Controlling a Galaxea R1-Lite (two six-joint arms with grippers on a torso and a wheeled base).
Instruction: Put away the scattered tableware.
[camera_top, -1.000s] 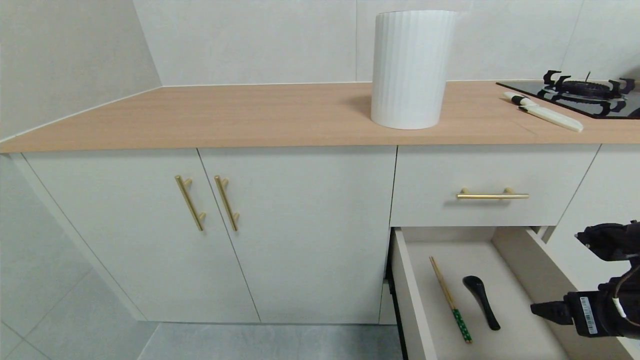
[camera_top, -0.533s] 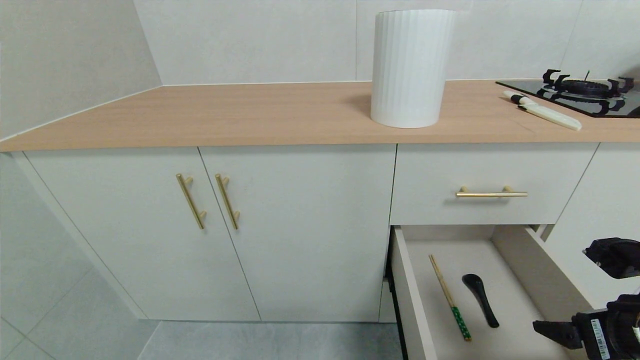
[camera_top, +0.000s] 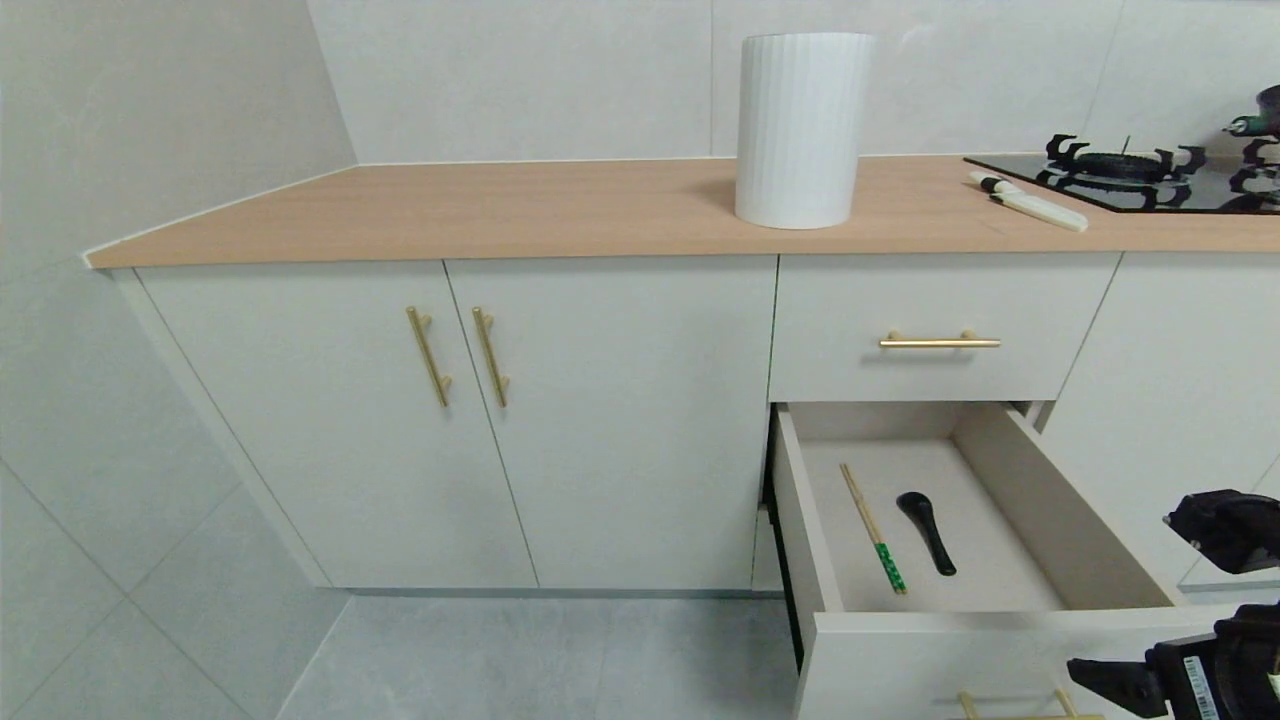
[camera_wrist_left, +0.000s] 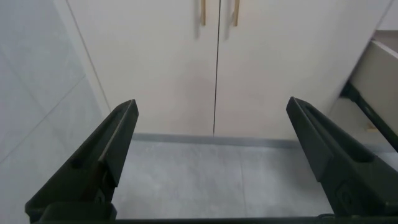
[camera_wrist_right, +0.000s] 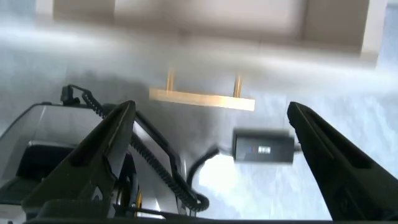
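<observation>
Your chopsticks (camera_top: 873, 528) and the black spoon (camera_top: 926, 530) lie side by side, just apart, on the floor of the open lower drawer (camera_top: 1060, 520). The chopsticks are on the side nearer the cabinet doors (camera_top: 400, 420), with their green ends towards the drawer front. One piece is out on the desk (camera_top: 520, 205): a white knife (camera_top: 1027, 201) lying flat just beside the black stove (camera_top: 1130, 175).

Your right gripper (camera_wrist_right: 210, 112) is low at the front right corner of the open drawer. Its fingers (camera_wrist_right: 106, 149) are spread wide with nothing between them. From its wrist camera, the drawer's gold handle (camera_wrist_right: 202, 99) is ahead of the gap, blurred and not touched.

Your left gripper (camera_wrist_left: 211, 104) also has its fingers (camera_wrist_left: 109, 143) spread wide and is empty. It faces the foot of the cabinet doors and the grey tiled floor (camera_wrist_left: 186, 180).

A tall white ribbed canister (camera_top: 797, 130) stands upright on the desk above the shut upper drawer (camera_top: 939, 342), well apart from the knife.
</observation>
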